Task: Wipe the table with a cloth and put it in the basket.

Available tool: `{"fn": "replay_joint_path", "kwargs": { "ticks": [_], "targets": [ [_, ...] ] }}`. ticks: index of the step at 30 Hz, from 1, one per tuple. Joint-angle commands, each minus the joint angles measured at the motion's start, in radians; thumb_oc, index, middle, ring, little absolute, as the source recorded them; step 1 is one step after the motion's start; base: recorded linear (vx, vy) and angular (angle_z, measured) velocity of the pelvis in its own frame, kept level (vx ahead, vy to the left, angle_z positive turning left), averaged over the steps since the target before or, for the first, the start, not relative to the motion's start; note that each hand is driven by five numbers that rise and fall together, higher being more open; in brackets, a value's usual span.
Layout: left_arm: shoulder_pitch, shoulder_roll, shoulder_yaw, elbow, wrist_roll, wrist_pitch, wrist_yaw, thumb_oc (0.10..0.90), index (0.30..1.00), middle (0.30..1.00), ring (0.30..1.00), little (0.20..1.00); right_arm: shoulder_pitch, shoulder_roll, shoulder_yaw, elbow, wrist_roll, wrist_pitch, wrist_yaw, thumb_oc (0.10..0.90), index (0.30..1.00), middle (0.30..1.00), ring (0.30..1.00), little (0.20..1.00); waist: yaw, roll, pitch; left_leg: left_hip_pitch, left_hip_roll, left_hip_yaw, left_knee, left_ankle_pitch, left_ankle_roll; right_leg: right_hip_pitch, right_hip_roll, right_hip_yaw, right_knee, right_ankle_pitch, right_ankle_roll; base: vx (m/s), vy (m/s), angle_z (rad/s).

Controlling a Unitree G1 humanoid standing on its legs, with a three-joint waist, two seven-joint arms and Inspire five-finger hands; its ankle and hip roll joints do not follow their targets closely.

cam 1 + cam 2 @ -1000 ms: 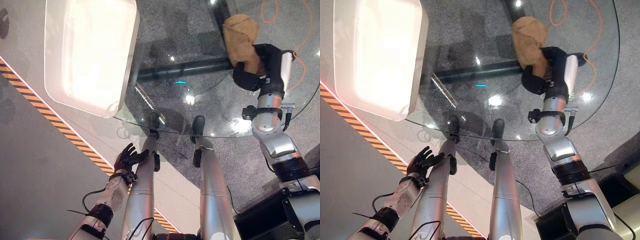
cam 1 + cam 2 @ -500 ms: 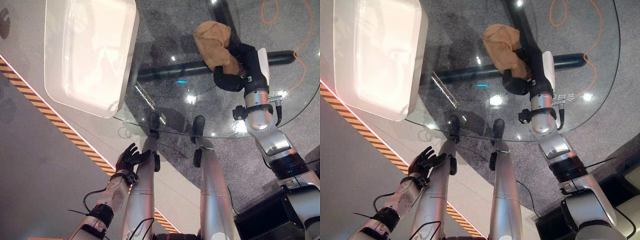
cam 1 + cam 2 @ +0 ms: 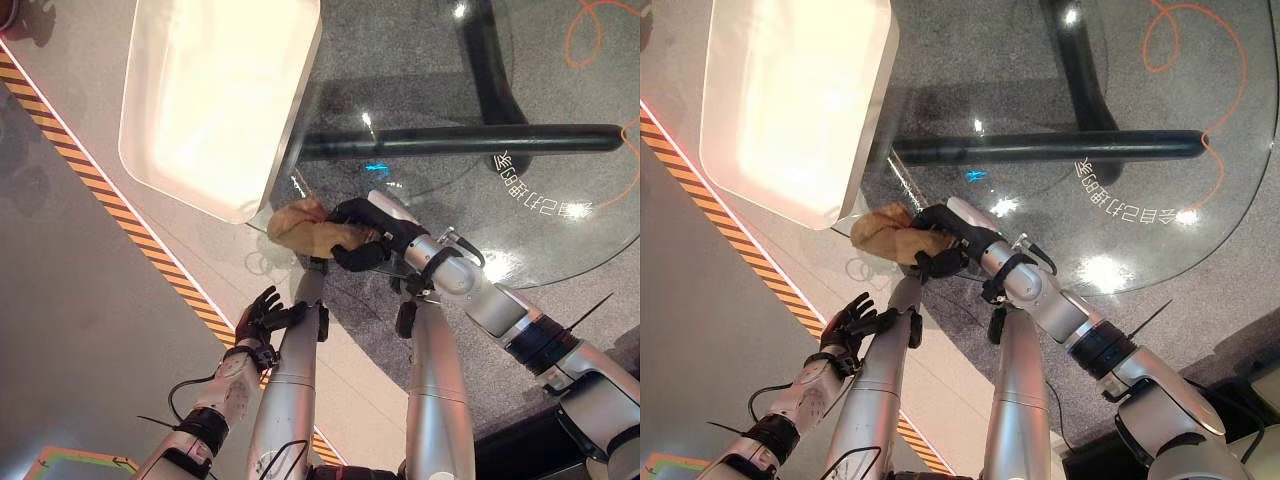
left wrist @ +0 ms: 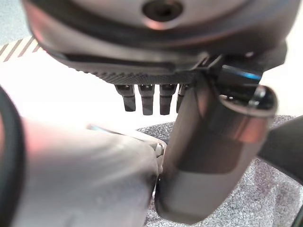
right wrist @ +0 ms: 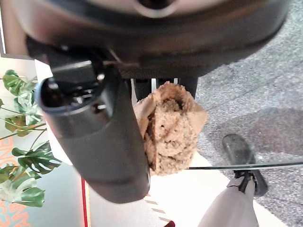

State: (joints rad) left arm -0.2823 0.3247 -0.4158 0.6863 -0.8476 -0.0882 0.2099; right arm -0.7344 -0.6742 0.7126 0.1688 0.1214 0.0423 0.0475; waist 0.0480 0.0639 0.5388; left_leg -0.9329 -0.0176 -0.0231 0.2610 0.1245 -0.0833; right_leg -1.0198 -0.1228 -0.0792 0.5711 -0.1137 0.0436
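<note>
Right robot hand (image 3: 358,236) grips one cloth (image 3: 303,227).

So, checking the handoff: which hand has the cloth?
The right hand, curled round the tan cloth at the glass table's near edge; the left hand hangs low, open.

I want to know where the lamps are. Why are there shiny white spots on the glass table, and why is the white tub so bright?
Left eye view: ceiling lights bounce off the glass table as small white glints. Right eye view: the white basket glares so strongly its inside washes out. Right wrist view: the cloth is sharp, while the right hand looms blurry.
</note>
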Motion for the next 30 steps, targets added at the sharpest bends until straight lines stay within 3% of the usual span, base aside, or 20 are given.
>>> {"fn": "replay_joint_path", "kwargs": {
  "ticks": [1, 16, 30],
  "targets": [
    [0.079, 0.015, 0.012, -0.015, -0.01, 0.008, 0.015, 0.8, 0.9, 0.9, 0.9, 0.9, 0.006, -0.035, 0.001, -0.149, 0.047, -0.025, 0.027, 0.1, 0.3, 0.3, 0.3, 0.2, -0.026, 0.015, -0.019, -0.032, -0.06, 0.066, 0.118, -0.1, 0.045, 0.03, 0.044, -0.051, -0.22, 0.164, 0.049, 0.0, 0.0, 0.0],
    [0.101, 0.005, 0.052, 0.002, -0.087, -0.027, -0.016, 0.8, 0.9, 0.9, 0.9, 0.9, 0.034, -0.036, -0.054, -0.156, 0.04, -0.027, -0.046, 0.1, 0.3, 0.3, 0.3, 0.2, -0.026, 0.005, -0.019, 0.019, -0.056, 0.064, 0.103, -0.101, 0.044, 0.08, 0.046, -0.061, -0.228, 0.158, 0.048, 0.0, -0.002, 0.0],
    [0.203, 0.063, 0.087, -0.12, -0.116, -0.07, -0.14, 0.8, 0.9, 0.9, 0.9, 0.9, 0.14, -0.066, -0.139, -0.214, 0.051, -0.043, -0.033, 0.1, 0.3, 0.3, 0.3, 0.2, -0.017, -0.009, -0.019, 0.169, -0.051, 0.06, 0.064, -0.109, 0.041, 0.244, 0.044, -0.089, -0.253, 0.135, 0.039, -0.03, -0.031, 0.02]
  ]
}}
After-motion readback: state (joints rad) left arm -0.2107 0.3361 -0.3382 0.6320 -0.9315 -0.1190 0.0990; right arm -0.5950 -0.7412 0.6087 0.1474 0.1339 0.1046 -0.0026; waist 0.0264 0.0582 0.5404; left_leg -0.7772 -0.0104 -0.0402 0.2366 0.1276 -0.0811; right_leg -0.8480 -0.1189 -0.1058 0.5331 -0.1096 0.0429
